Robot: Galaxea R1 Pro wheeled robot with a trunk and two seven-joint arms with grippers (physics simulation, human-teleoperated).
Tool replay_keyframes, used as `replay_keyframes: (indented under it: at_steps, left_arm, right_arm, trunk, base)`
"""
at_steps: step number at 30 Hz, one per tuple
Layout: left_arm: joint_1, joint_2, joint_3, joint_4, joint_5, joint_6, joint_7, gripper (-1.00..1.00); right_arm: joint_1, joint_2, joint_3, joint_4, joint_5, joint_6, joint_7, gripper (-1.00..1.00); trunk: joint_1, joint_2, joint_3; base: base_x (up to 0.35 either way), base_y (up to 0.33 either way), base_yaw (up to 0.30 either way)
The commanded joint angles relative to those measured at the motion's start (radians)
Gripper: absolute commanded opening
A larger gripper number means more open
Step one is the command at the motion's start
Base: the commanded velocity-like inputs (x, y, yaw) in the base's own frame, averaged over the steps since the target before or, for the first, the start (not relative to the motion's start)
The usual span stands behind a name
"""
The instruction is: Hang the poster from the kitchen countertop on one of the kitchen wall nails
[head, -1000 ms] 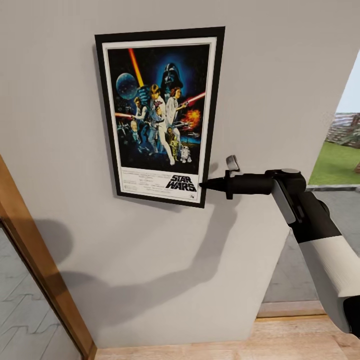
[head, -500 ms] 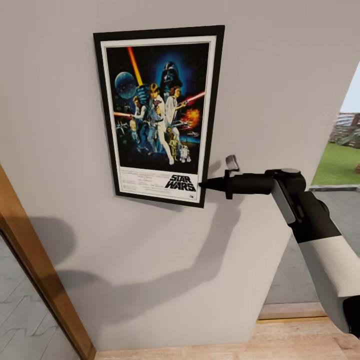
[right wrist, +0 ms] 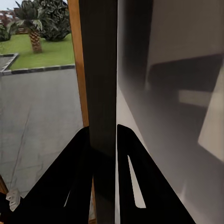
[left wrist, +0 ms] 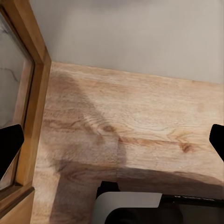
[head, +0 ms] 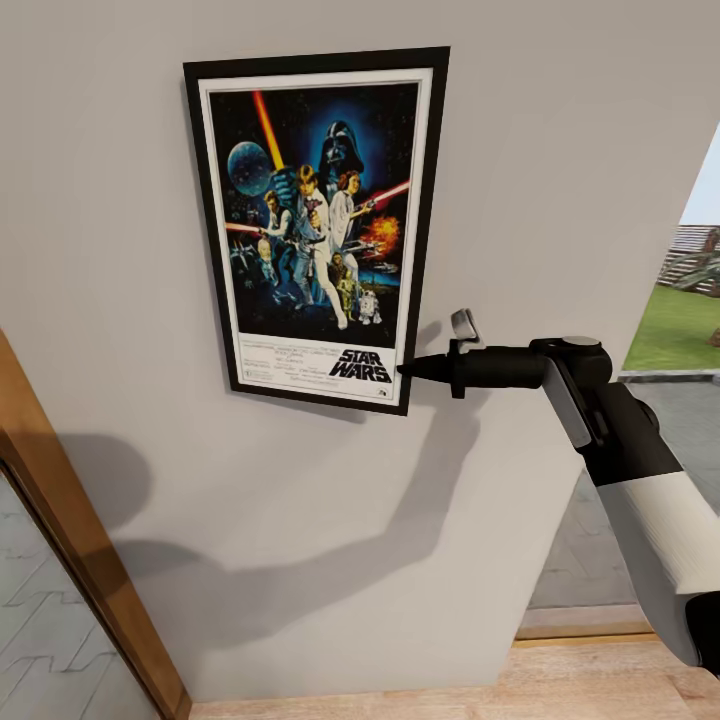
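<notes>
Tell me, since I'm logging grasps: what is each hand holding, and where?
Right hand pinches the poster at its frame's lower right edge; left hand holds nothing.

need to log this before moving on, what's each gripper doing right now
Left gripper: open, fingers spread wide over the wooden floor, holding nothing.
Right gripper: closed on the poster, pinching the frame's lower right edge against the wall.
</notes>
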Motion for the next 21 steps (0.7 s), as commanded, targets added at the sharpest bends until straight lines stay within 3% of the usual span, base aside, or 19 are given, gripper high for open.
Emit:
replay_keyframes:
  at_steps: [1, 8, 17, 18, 21]
  left_arm:
    - [0.000, 0.000, 0.002, -0.001, 0.007, 0.001, -0.006, 1.00]
    - [0.000, 0.005, 0.003, -0.001, 0.011, 0.001, -0.007, 1.00]
    - [0.000, 0.006, 0.003, -0.001, 0.011, 0.000, -0.007, 1.00]
    - [0.000, 0.006, 0.003, -0.001, 0.011, 0.000, -0.007, 1.00]
    - [0.000, 0.006, 0.003, 0.000, 0.011, 0.000, -0.007, 1.00]
  right_arm:
    - [-0.001, -0.001, 0.002, 0.000, -0.008, 0.008, -0.002, -1.00]
    - [0.001, -0.001, 0.003, 0.001, -0.008, 0.007, -0.002, -1.00]
    - [0.001, -0.001, 0.002, 0.001, -0.008, 0.007, -0.002, -1.00]
    - [0.001, -0.001, 0.002, 0.001, -0.008, 0.007, -0.002, 1.00]
    - [0.001, -0.001, 0.002, 0.001, -0.008, 0.007, -0.002, 1.00]
  trunk:
    - [0.001, -0.002, -0.002]
    - [0.001, -0.002, -0.002]
    - [0.001, -0.002, -0.002]
    - [0.001, -0.002, -0.002]
    - [0.001, -0.002, -0.002]
  base:
    - [0.000, 0.000, 0.000]
    - [0.017, 0.000, 0.000]
    - [0.135, 0.000, 0.000]
    - [0.034, 0.000, 0.000]
    - [0.018, 0.000, 0.000]
